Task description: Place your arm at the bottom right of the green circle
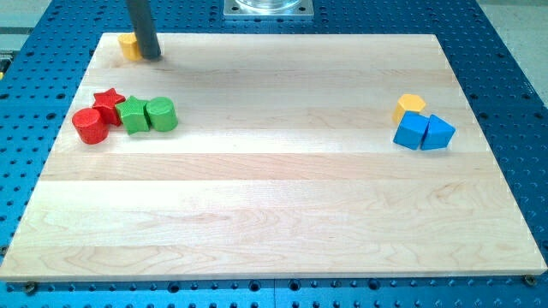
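Pale wood covers the table [282, 214], where my tip [151, 56] is seen beside a yellow block [128, 45], no gripper being fitted, well above the green circle [161, 114]; the approach seems unfinished, and travel down-right is called for.

The dark rod [142, 26] is held nearly upright at the view's top left, entering from the top edge. My tip [151, 57] is set down on the counter [282, 197].
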Controlling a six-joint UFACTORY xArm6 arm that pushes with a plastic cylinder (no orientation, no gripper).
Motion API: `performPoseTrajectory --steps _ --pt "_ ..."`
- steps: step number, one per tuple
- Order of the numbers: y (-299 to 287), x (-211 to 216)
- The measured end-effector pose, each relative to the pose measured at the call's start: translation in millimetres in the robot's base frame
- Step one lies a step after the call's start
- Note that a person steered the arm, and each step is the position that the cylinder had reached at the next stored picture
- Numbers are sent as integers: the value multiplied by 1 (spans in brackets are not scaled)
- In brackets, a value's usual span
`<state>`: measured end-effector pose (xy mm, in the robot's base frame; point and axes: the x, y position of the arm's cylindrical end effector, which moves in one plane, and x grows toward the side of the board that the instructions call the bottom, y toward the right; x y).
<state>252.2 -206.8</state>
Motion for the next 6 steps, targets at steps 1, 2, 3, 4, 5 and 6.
performPoseTrajectory --steps 1,2,3,4,5,6 --pt "-1 23" --pt "27 37" --pt "48 38" --pt "71 81" --pt "96 156" --pt "135 217"
